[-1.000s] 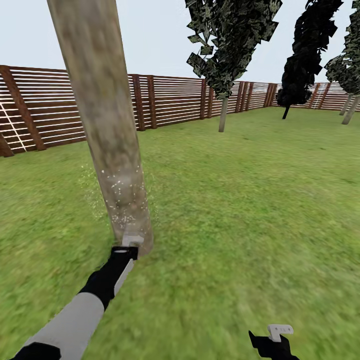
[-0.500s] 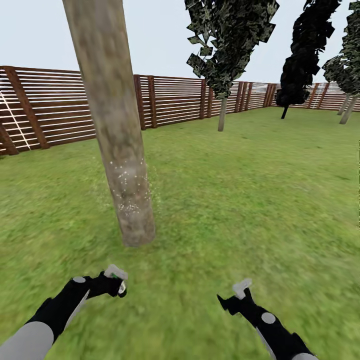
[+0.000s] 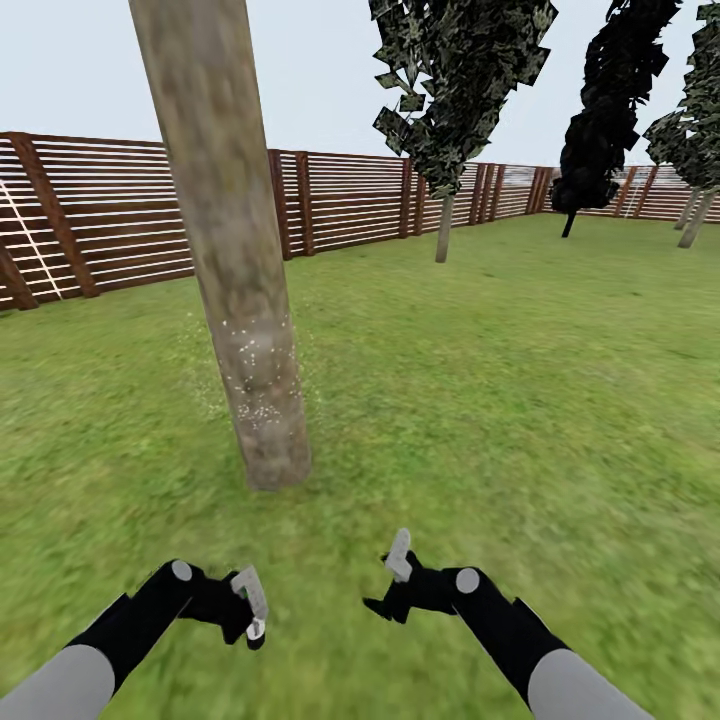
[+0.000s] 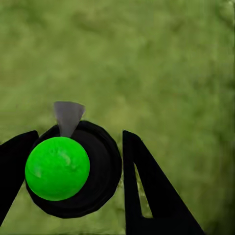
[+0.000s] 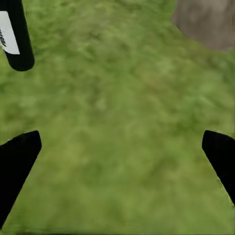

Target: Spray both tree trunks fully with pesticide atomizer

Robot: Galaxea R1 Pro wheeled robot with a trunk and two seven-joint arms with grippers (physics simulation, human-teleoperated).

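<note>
The near tree's thick mottled trunk [image 3: 235, 280] rises from the grass just ahead and left of me, with white spray specks on its lower part [image 3: 258, 375]. A second tree [image 3: 445, 228] with a pale trunk and blocky foliage stands far back by the fence. My left gripper [image 3: 240, 605] is shut on the pesticide atomizer [image 3: 252, 612], low at the left. In the left wrist view its round black body [image 4: 100, 169], green cap and grey nozzle sit between the black fingers [image 4: 144, 188]. My right gripper [image 3: 390, 582] hangs open beside it, its fingers [image 5: 19, 159] wide apart over grass.
A brown slatted fence [image 3: 340, 200] closes the lawn at the back and left. A dark cypress-like tree [image 3: 590, 150] and another pale-trunked tree [image 3: 698, 215] stand far right. Open grass [image 3: 520, 400] stretches right of the trunk. The trunk's base [image 5: 205, 22] and the atomizer [image 5: 14, 34] appear in the right wrist view.
My left arm has pulled back from the trunk's base toward me, still holding the atomizer. My right arm has come up and inward, toward the middle. The view shifted slightly.
</note>
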